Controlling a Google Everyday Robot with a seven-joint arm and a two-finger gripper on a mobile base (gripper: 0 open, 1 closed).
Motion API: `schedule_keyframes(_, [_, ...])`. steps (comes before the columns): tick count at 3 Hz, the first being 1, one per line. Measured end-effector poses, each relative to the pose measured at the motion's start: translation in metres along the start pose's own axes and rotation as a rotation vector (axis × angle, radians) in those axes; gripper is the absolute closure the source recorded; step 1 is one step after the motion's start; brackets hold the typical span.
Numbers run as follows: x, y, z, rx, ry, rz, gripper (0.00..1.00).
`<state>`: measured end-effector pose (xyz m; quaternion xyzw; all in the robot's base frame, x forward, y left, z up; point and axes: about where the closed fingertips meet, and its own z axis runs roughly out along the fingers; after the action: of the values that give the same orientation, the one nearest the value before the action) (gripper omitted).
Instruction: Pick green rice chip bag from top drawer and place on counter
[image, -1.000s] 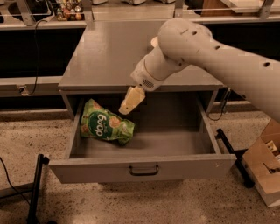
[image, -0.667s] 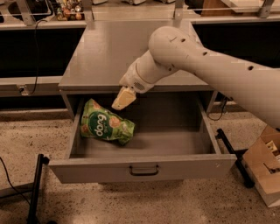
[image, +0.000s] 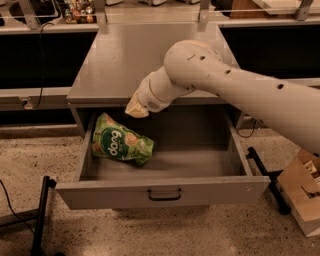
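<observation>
The green rice chip bag (image: 120, 145) lies on its side in the left part of the open top drawer (image: 210, 167), logo facing up. The drawer's front panel with its dark bar handle (image: 164, 194) faces me. My gripper (image: 135, 109) hangs at the end of the white arm (image: 200, 75), just above the drawer's back left area. It is a little above and to the right of the bag, not touching it. The grey counter (image: 140, 55) stretches behind the gripper.
A cardboard box (image: 305, 197) stands on the speckled floor at the right, with a black bar (image: 265, 175) beside the drawer. A black stand leg (image: 40, 215) is at the lower left. Shelving with small items (image: 77, 10) runs along the back.
My gripper has moved left along the drawer's back edge, closer to the spot above the bag. The bag and the drawer have not moved.
</observation>
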<state>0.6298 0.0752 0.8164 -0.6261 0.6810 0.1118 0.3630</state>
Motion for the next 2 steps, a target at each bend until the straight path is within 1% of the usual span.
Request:
schedule_keyframes(1, [0.0051,0.0066,0.0052,0.017,0.042,-0.013,0.83])
schedule_keyframes(2, [0.0048,0.0074,0.0061,0.014,0.041,-0.013,0.98])
